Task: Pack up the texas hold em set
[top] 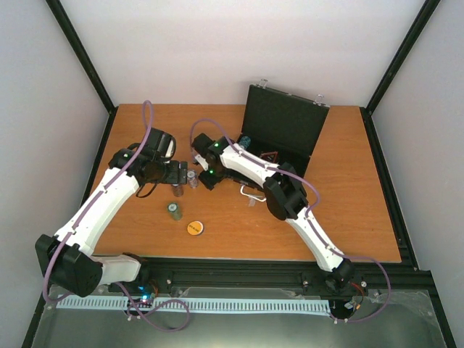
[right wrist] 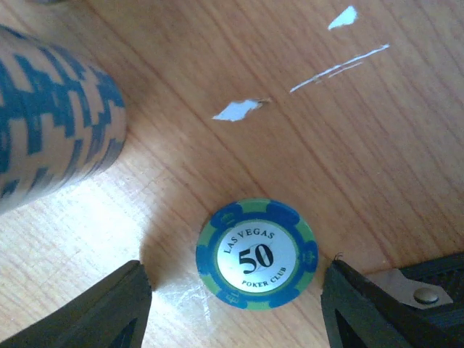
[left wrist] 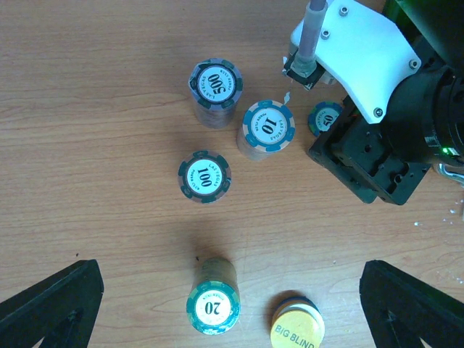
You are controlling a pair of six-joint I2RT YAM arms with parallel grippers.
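At the back right of the desk (top: 348,217) the black case (top: 284,122) stands open, its lid upright with silver clasps on the top edge. The right arm covers most of its lower half. Only a red-black triangle (top: 270,156) can be picked out inside, plus a bluish shape beside it that is too small to name. A silver handle (top: 251,193) pokes out under the arm at the case's near edge.

Left of the case, four chip stacks stand apart from one another on the bare wood: the 500 stack (left wrist: 215,81), the 10 stack (left wrist: 268,125), the 100 stack (left wrist: 205,175) and the 20 stack (left wrist: 212,307). The orange Big Blind disc (left wrist: 297,332) sits just beside the 20 stack, cut off by the bottom edge of the left wrist view.

The 50 chip (right wrist: 257,254) lies face up; whether it is one chip or a short pile cannot be told. The right gripper (right wrist: 235,272) straddles it, released, with wood showing on both sides and only the finger ends in frame. In the right wrist view a blurred, cropped stack side fills the upper left, its face out of sight.

The left gripper (left wrist: 228,270) hangs above the chips, spread wide and touching nothing, its fingers visible only in the bottom corners.
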